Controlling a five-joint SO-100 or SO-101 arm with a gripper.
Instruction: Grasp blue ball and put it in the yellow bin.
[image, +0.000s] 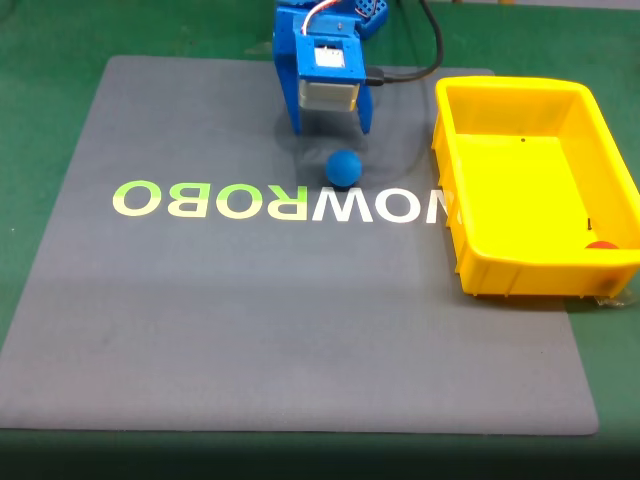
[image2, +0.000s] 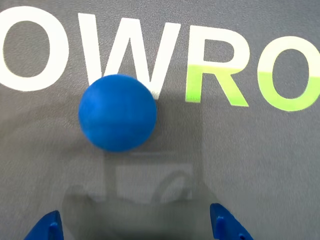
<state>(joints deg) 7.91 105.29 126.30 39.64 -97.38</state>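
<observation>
The blue ball (image: 344, 167) rests on the grey mat just above the "W" of the printed lettering. In the wrist view the blue ball (image2: 117, 112) lies ahead of the fingers and a little left of centre, apart from them. My blue gripper (image: 331, 128) hangs over the mat just behind the ball. In the wrist view my gripper (image2: 136, 229) is open, its two blue fingertips (image2: 47, 227) spread wide at the bottom edge with nothing between them. The yellow bin (image: 520, 275) stands at the mat's right edge in the fixed view.
A small red ball (image: 601, 244) lies in the bin's near right corner. The grey mat (image: 300, 320) carries "ROBO" lettering and lies on a green table (image: 40, 90). A black cable (image: 432, 40) loops out to the right of the arm in the fixed view.
</observation>
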